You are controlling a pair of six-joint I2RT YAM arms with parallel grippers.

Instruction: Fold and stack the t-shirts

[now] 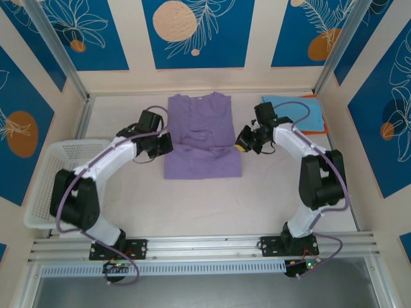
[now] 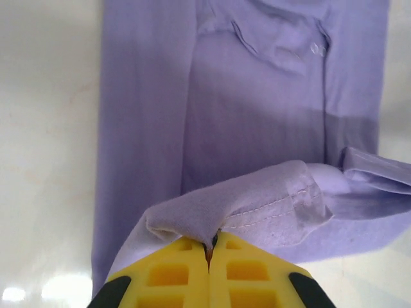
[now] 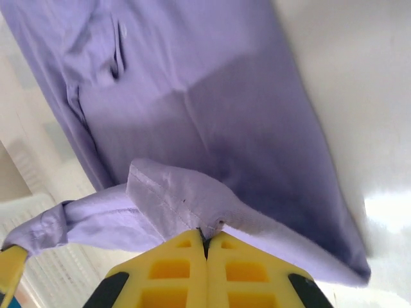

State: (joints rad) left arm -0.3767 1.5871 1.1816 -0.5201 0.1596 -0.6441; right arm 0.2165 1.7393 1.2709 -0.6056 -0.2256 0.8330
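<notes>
Looking down from the top camera, I see the lavender-purple t-shirt (image 1: 202, 138) lying flat in the middle of the desk (image 1: 212, 205), with its collar toward the far wall and its outline close to a long rectangle. My left claw (image 1: 162, 144) is at the shirt's left edge and my right claw (image 1: 245, 141) at its right edge, roughly opposite each other about halfway along the garment.

On the left wrist camera the yellow fingers (image 2: 173, 276) are pressed together, pinching a raised fold of purple cloth with a stitched edge. The rest of the shirt lies flat on the desk beyond. The right wrist camera shows much the same: the fingers (image 3: 244, 276) are closed tight on a lifted, stitched fold, and the cloth trails off toward the lower left.

In the far right corner of the desk a folded light blue t-shirt (image 1: 290, 109) rests on the orange t-shirt (image 1: 323, 127), which shows as a thin border along its right side. A white mesh basket (image 1: 54, 173) sits at the desk's left edge, beside my left arm
</notes>
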